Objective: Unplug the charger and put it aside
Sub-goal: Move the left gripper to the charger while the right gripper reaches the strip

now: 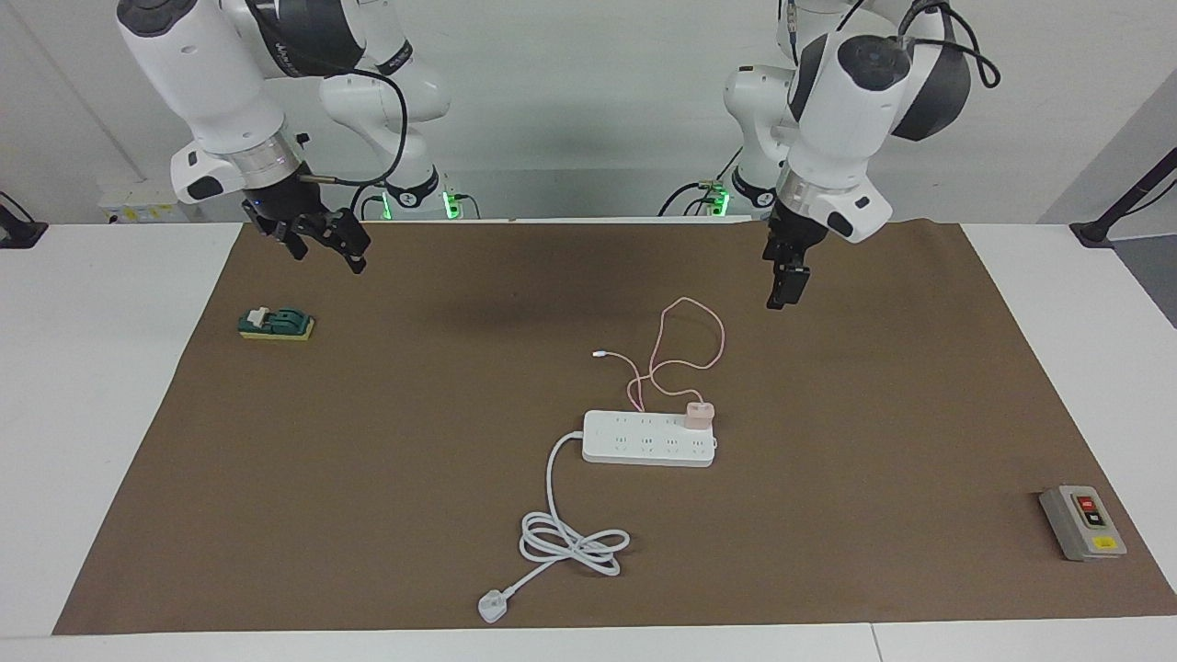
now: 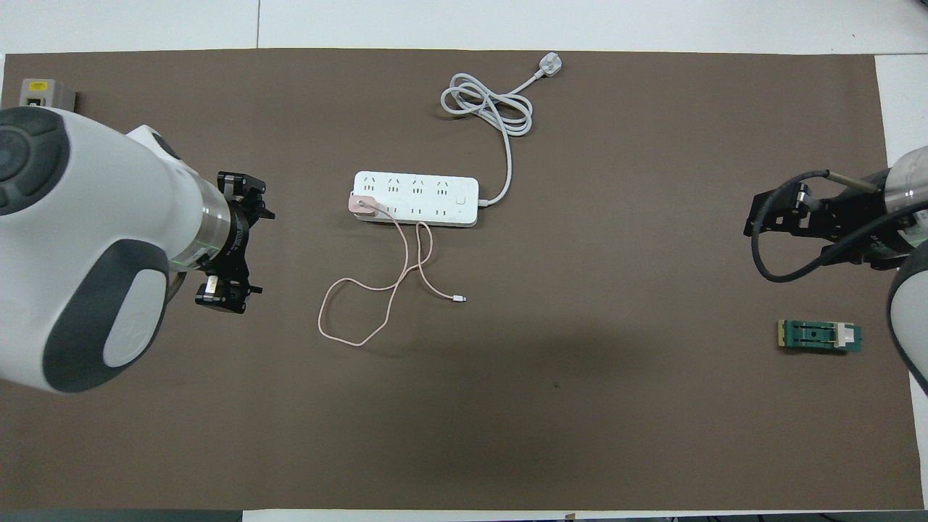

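A: While the charger (image 1: 698,414) sits plugged into the power strip (image 1: 649,439) mid-table, where are the tools?

B: Left tool (image 1: 780,287), fingers spread wide, hangs over the brown mat (image 1: 386,515), at one o'clock from the charger in the facing view. Right tool (image 1: 322,241), spread and empty, hovers near the green block (image 1: 276,324)

From overhead, the left arm's bulky white housing (image 2: 80,246) runs off the frame's left edge and covers the lower half of the grey switch box (image 2: 43,93) in the upper left corner. The right arm (image 2: 906,239) is cut by the right edge.
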Robot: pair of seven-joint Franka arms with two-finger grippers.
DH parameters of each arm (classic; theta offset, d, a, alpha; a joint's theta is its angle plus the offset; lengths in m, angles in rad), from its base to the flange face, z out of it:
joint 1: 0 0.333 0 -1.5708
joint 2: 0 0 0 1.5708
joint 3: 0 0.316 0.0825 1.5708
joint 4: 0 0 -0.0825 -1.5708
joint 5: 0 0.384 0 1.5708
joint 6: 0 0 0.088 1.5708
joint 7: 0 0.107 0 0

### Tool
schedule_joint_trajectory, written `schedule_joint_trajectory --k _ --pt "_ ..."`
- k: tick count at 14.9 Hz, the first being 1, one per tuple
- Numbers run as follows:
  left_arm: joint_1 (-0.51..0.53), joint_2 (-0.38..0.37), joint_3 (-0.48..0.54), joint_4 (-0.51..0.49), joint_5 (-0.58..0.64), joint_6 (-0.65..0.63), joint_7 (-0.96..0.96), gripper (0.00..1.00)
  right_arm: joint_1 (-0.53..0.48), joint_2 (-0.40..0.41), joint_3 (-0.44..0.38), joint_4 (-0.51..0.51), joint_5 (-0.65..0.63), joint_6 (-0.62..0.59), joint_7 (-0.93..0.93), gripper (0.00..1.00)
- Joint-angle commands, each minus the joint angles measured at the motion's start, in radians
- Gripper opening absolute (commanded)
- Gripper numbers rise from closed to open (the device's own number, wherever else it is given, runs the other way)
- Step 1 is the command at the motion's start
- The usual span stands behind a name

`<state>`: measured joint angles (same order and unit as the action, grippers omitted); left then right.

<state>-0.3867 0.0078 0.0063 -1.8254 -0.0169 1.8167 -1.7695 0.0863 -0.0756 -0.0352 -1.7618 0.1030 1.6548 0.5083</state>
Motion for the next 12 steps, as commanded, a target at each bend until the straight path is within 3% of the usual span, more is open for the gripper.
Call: schedule_joint_trajectory --k 1,3,7,10,12 --pt "-0.02 0.099 0.015 0.084 0.0 0.0 -0.073 1.0 0.0 -0.016 0.024 -0.04 0.05 0.01 0.223 1.0" --pt "-0.02 0.162 0.012 0.135 -0.004 0.041 -0.137 1.0 0.044 -0.009 0.028 -0.077 0.087 0.057 0.512 1.0" --pt "-0.05 0.262 0.015 0.205 -0.04 0.096 -0.169 1.0 0.069 0.045 0.028 -0.105 0.199 0.15 0.672 1.0" --pt "-0.05 0.282 0.015 0.21 -0.043 0.151 -0.174 1.0 0.13 0.091 0.028 -0.122 0.228 0.247 0.803 1.0" --pt "-0.061 0.319 0.017 0.215 -0.04 0.168 -0.191 1.0 0.156 0.125 0.028 -0.122 0.259 0.298 0.983 1.0"
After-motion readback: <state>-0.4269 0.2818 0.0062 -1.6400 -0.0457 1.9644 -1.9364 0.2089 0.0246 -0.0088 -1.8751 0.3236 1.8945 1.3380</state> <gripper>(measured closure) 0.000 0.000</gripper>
